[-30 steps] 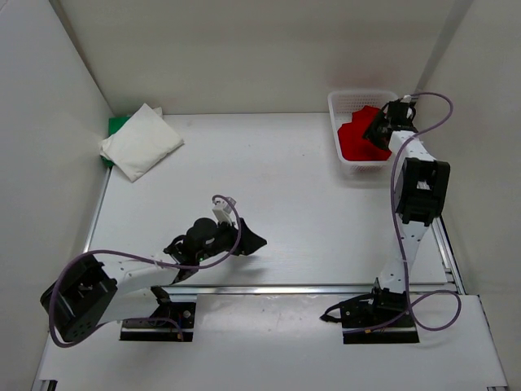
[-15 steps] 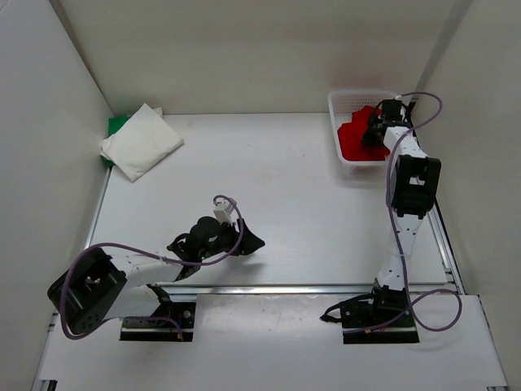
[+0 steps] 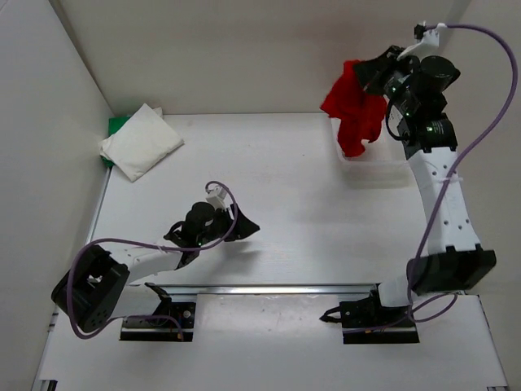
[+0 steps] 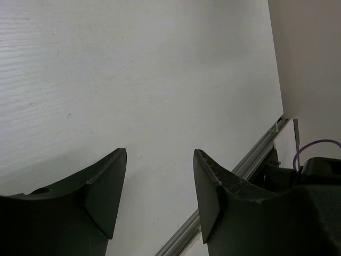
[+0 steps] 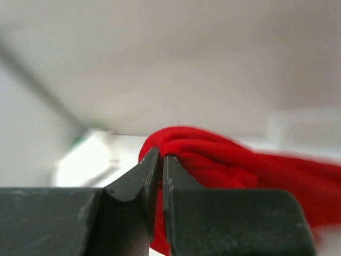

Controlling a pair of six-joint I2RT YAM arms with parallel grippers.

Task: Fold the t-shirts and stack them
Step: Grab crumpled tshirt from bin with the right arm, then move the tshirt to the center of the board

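Half a second ago my right gripper was down in the basket. Now it is raised high at 1 o'clock with the red t-shirt lifted out and dangling below it. The left gripper has barely shifted.

From the top camera, the red shirt hangs as a bunched clump above the basket, clear of the table. It droops straight from the pinch point, so I judge it light, limp and shapeless. It will not hold any form until I lay it flat. The white t-shirt sits folded at 10 o'clock on top of the green t-shirt, of which only a corner shows. The left gripper waits low at 7 o'clock, well apart from all the cloth.

In the left wrist view, the left gripper has its jaws spread with nothing between them, only bare table beneath.

In the right wrist view, the right gripper has its jaws pressed nearly together on a thick fold of the red t-shirt. The fabric bulges in soft rolls to their 3 o'clock side. The bite looks deep enough not to slip. For spreading, I would want the right jaws on a hem or shoulder edge rather than this mid-cloth wad, since a bunched grip gives no control of the corners.
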